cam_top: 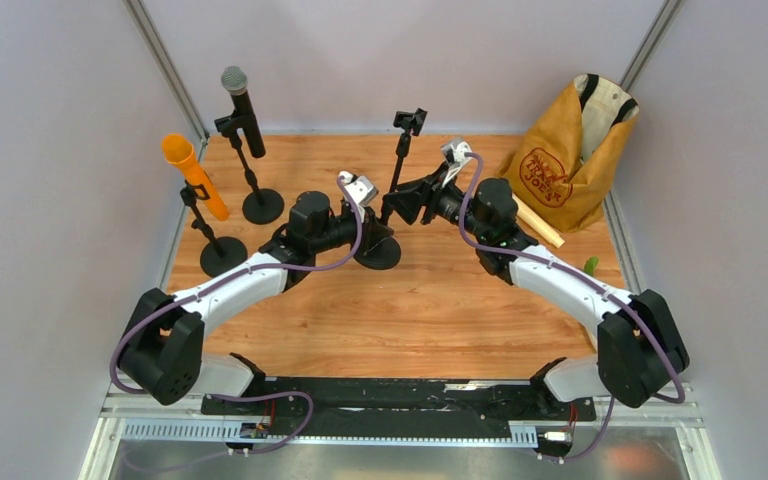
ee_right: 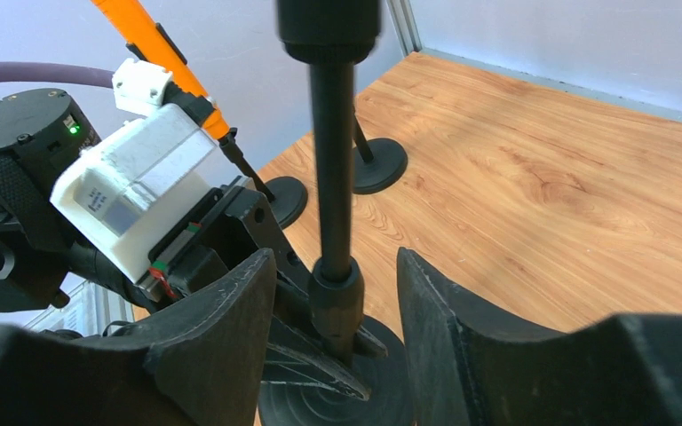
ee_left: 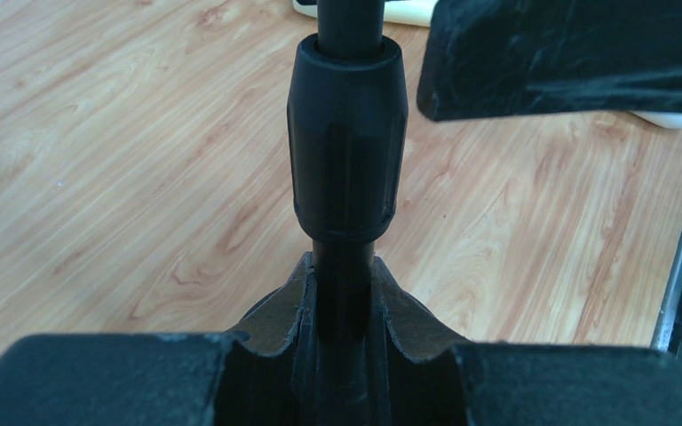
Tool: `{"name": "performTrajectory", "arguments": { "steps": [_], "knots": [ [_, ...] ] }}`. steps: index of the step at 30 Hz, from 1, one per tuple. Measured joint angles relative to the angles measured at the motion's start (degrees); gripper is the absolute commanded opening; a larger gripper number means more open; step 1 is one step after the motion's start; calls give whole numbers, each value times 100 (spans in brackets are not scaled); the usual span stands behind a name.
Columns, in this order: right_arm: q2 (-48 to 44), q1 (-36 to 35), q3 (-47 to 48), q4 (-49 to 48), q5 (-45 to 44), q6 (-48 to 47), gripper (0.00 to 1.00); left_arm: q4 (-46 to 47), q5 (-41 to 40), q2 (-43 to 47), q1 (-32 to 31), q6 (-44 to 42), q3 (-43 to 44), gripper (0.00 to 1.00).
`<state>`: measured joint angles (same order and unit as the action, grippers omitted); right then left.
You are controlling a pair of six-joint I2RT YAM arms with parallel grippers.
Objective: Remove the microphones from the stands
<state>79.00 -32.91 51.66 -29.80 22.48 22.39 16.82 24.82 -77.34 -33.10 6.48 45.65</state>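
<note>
Three black stands are on the wooden table. An orange microphone (cam_top: 192, 172) sits on the left stand and shows in the right wrist view (ee_right: 138, 27). A black microphone with a grey head (cam_top: 243, 110) sits on the back stand. The middle stand (cam_top: 400, 160) has an empty clip (cam_top: 410, 120) on top. My left gripper (cam_top: 378, 228) is shut on the middle stand's pole (ee_left: 344, 266) just below its collar (ee_left: 346, 142). My right gripper (cam_top: 397, 205) is open, its jaws either side of the same pole (ee_right: 333, 177) without touching it.
A yellow cloth bag (cam_top: 570, 150) stands at the back right with a wooden stick (cam_top: 540, 222) beside it. Two of the stands' round bases (cam_top: 263, 205) (cam_top: 223, 255) sit at the left. The middle stand's base (ee_right: 382, 390) lies below my right jaws.
</note>
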Motion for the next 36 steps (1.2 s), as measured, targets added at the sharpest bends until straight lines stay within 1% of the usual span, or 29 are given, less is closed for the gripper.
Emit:
{"name": "performTrajectory", "arguments": {
  "steps": [3, 8, 10, 16, 19, 24, 30, 36],
  "knots": [
    [85, -59, 0, -52, -52, -4, 48, -7, -140, -63, -42, 57, 0, 0],
    [247, -184, -11, -57, -138, -42, 45, -13, -323, -76, -57, 118, 0, 0],
    [302, -229, -26, -61, -195, -79, 42, -26, -361, -76, -57, 131, 0, 0],
    [363, -243, -26, -48, -289, -179, 23, -22, -402, -76, -57, 153, 0, 0],
    [363, -249, -28, -50, -289, -236, 17, -15, -402, -76, -57, 177, 0, 0],
    [363, -247, -28, -68, -236, -321, 11, -13, -367, -76, -57, 179, 0, 0],
    [350, -186, -68, -188, 57, -428, 6, -28, -79, -31, 2, 166, 0, 0],
    [212, 39, -155, -442, 876, -452, 4, 48, 758, 118, 142, 162, -57, 0]
  ]
}}
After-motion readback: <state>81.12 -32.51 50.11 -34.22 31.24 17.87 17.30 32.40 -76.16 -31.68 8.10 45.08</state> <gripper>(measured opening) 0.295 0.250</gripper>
